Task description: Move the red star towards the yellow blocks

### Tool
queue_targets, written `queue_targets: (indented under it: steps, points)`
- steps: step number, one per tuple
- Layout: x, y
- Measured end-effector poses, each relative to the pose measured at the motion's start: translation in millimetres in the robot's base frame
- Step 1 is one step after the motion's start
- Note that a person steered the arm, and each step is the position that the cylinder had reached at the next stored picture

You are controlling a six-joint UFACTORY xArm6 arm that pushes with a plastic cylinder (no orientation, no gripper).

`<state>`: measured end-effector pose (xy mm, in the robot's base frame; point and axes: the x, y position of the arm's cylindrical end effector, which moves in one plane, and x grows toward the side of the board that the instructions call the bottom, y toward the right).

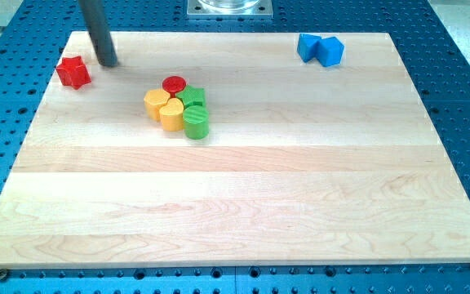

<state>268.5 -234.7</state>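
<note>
The red star (73,72) lies near the board's top left corner. My tip (108,63) rests on the board just to the star's right, a small gap apart. Two yellow blocks (164,108) sit in a tight cluster right of and below the star: one (156,101) at the cluster's left and a heart-like one (172,116) just below it. The red cylinder (174,85) is at the cluster's top, with a green block (192,99) and a green cylinder (196,122) on its right side.
Two blue blocks (320,49) touch each other near the board's top right. The wooden board (243,204) lies on a blue perforated table. A metal base (229,7) shows at the view's top centre.
</note>
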Motion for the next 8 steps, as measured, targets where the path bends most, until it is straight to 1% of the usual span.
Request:
queue_targets:
  steps: [1,2,3,4,5,6,7,8]
  points:
    - [40,-44]
    - [23,-58]
    - [48,-69]
    - [103,-25]
    - [157,-12]
    - [163,3]
    - [163,55]
    - [170,54]
